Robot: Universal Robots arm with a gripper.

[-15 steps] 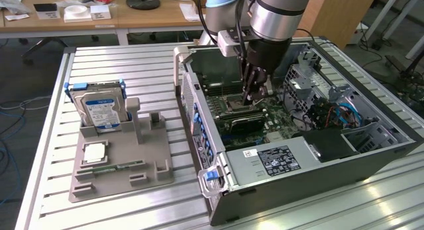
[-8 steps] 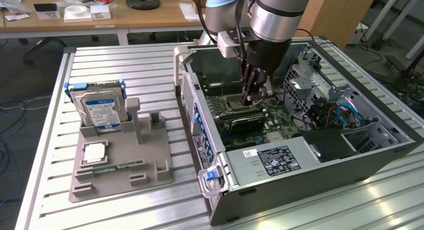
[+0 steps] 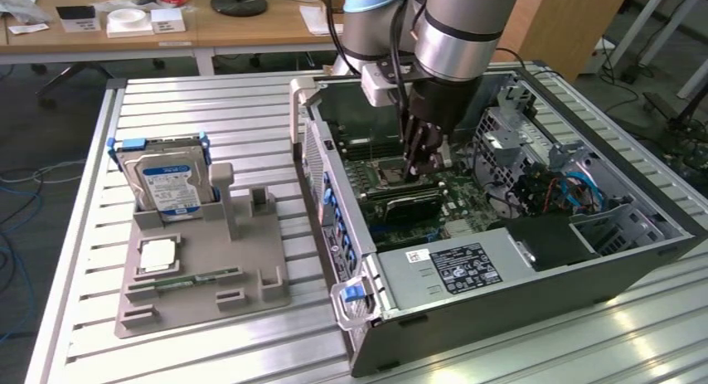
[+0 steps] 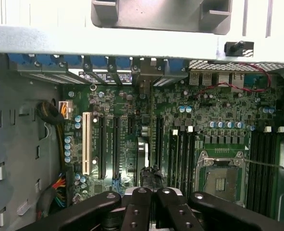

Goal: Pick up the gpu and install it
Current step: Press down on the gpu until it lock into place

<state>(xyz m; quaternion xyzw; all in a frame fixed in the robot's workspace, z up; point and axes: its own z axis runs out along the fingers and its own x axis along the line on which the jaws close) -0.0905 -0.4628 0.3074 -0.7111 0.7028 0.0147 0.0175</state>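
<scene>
The black metal claw [image 3: 420, 172] is being held deep inside the open grey computer case [image 3: 520, 297], with its fingers [image 4: 132, 204] pressed shut. The gpu [image 3: 404, 205], a thin flat dark card, is being kept standing on its edge on the green bumpy motherboard [image 4: 218, 120], right under the fingertips. From the wrist view the gpu [image 4: 142, 159] is being seen only as a thin strip. The card is not being pinched. A shiny boxy hard drive [image 3: 166, 185] is being propped in a grey plastic holder [image 3: 249, 268] outside the case.
</scene>
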